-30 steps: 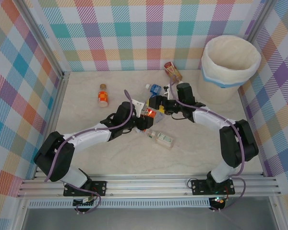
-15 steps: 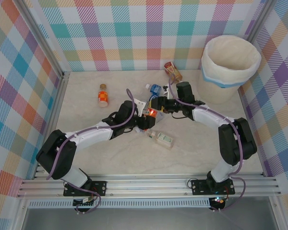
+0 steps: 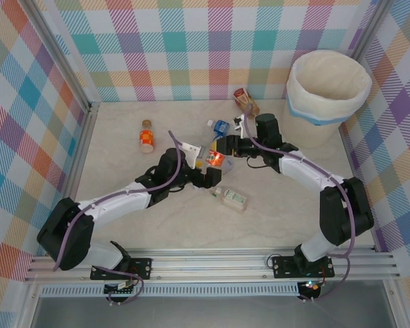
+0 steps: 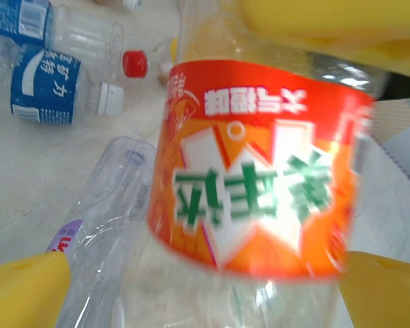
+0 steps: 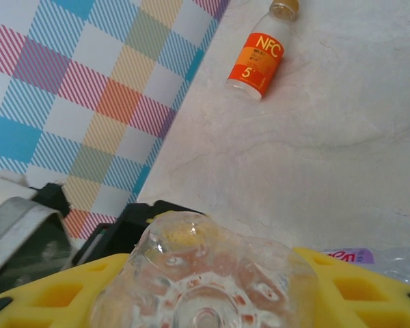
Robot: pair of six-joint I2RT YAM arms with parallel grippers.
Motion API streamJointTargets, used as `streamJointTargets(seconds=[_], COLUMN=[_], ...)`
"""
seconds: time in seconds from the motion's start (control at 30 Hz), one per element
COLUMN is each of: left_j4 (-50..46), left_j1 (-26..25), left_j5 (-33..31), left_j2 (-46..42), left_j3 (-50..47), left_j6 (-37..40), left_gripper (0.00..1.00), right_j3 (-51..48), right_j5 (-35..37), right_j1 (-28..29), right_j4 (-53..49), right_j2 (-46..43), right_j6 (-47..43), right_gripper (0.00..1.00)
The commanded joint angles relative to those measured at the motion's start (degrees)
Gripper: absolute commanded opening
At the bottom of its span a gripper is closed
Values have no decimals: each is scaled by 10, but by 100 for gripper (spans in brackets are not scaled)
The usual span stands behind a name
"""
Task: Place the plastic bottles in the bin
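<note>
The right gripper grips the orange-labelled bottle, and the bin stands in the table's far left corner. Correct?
No: the bin stands in the far right corner, as the top external view shows. The right gripper does grip the orange-labelled bottle.

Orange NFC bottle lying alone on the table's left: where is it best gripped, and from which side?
Probably the labelled middle of the orange NFC bottle, from straight above, jaws set across its width. It lies flat, cap toward the back wall, with nothing against either long side.

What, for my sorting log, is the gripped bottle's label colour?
The bottle's label is orange, white, green; left wrist view.
</note>
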Motion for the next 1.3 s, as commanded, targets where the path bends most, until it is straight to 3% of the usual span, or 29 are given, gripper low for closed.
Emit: streamJointTargets(seconds=[0.0, 0.1, 0.3, 0.57, 0.87, 0.97, 1.17, 1.27], left_j4=[51, 43, -5, -27, -44, -47, -58, -61], left_j1=[3, 5, 9, 16, 19, 20, 22, 23], left_j5=[-84, -213, -313, -352, -354, -357, -366, -369], left_j2=[-55, -94, -132, -144, -146, -154, -179, -190], left_j3=[-36, -68, -95, -112, -114, -121, -138, -148], left_j6=[-32, -73, -112, -142, -163, -171, -184, -194], left_gripper=[100, 100, 100, 100, 100, 100, 100, 100], right_j3=[1, 9, 31, 146, 365, 423, 530, 610], right_j5=[6, 25, 84, 131, 316, 413, 600, 668], right_j1=[-19, -36, -87, -194, -267, -273, -278, -278], right_j4=[-15, -49, -126, -189, -197, -193, -172, -206], right_j2=[-28, -43, -85, -78, -18, 17, 101, 164], right_j6=[-25, -45, -78, -104, -190, -226, -324, -353], right_gripper=[43, 42, 40, 38, 39, 39, 46, 64])
